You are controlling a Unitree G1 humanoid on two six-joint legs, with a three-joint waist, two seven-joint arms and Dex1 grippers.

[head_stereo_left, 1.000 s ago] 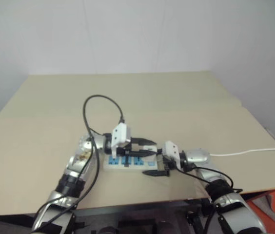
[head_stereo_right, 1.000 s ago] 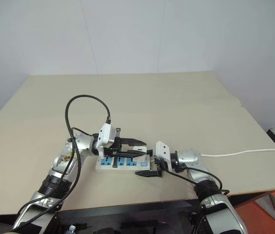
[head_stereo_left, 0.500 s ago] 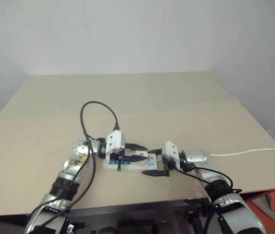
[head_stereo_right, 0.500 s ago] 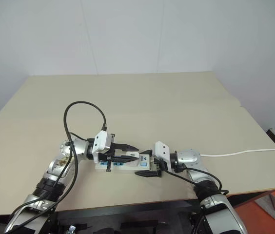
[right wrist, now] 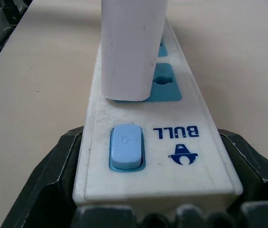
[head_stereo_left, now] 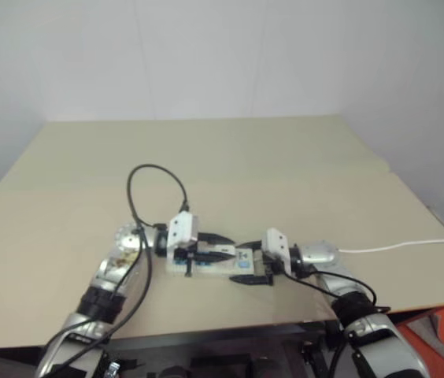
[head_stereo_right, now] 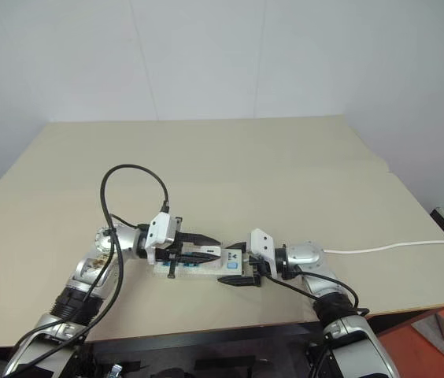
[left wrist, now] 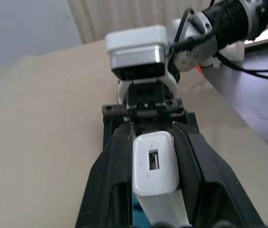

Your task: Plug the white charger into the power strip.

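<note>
A: What was the biggest thing there?
B: The surface (head_stereo_right: 285,157), a broad, flat, matte tan top, smooth and plain, with a seam running across it.

A: And on it?
B: Near the front edge lay the power strip (right wrist: 172,156), a long narrow bar of glossy white plastic with blue sockets in a row and a rounded pale-blue switch (right wrist: 126,146) at its right end. A thin white cord (head_stereo_right: 387,247) ran off to the right.

A: Who had hold of the strip?
B: The right hand (head_stereo_right: 236,273). Its black fingers (right wrist: 53,166) were closed against both sides of the switch end.

A: And the white charger?
B: The white charger (left wrist: 155,167), a smooth rounded block with a small rectangular port on its end face, stood upright with its base against the socket nearest the switch. The left hand (head_stereo_right: 206,246) was clamped on it, one matte black finger (left wrist: 112,171) pressed to each side.
</note>
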